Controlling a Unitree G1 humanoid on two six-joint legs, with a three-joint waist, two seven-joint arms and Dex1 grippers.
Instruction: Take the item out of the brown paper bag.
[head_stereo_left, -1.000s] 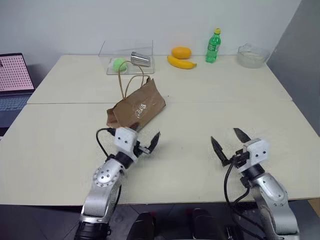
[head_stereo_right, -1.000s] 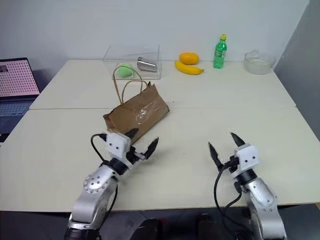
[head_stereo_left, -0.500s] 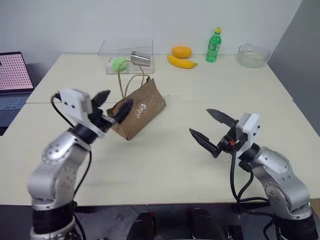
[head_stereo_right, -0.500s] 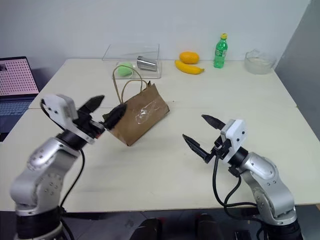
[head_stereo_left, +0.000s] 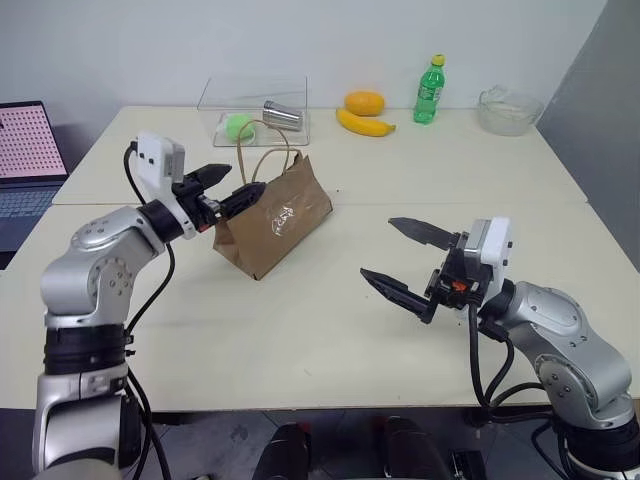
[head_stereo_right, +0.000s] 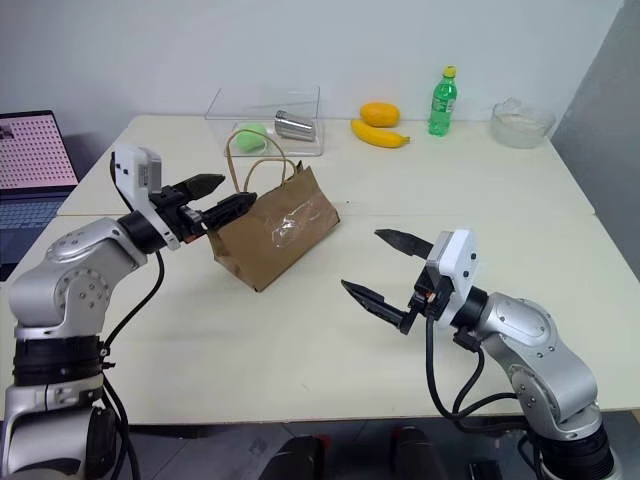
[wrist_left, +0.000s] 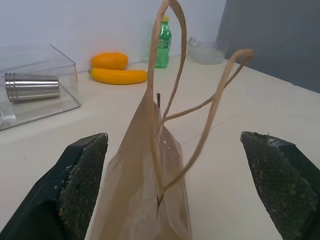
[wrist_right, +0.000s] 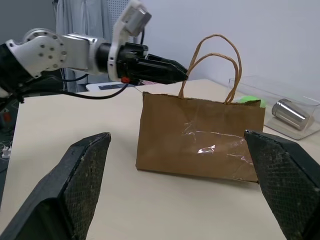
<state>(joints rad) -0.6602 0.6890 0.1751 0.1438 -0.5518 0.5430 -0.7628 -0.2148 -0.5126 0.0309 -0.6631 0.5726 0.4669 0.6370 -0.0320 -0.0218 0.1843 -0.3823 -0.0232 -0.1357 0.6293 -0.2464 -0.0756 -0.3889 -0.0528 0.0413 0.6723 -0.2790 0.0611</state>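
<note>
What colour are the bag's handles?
Light tan handles on the brown paper bag; clearest in the left wrist view.

Both arms rose; left gripper (head_stereo_left: 228, 186) now reaches the upright-tipped brown paper bag (head_stereo_left: 275, 215).

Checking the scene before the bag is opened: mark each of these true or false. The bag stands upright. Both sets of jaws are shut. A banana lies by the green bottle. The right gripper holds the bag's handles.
The paper bag stands upright on the table: true.
Both sets of jaws are shut: false; the left gripper and right gripper are open.
A banana lies by the green bottle: true.
The right gripper holds the bag's handles: false; it is apart from the bag.
</note>
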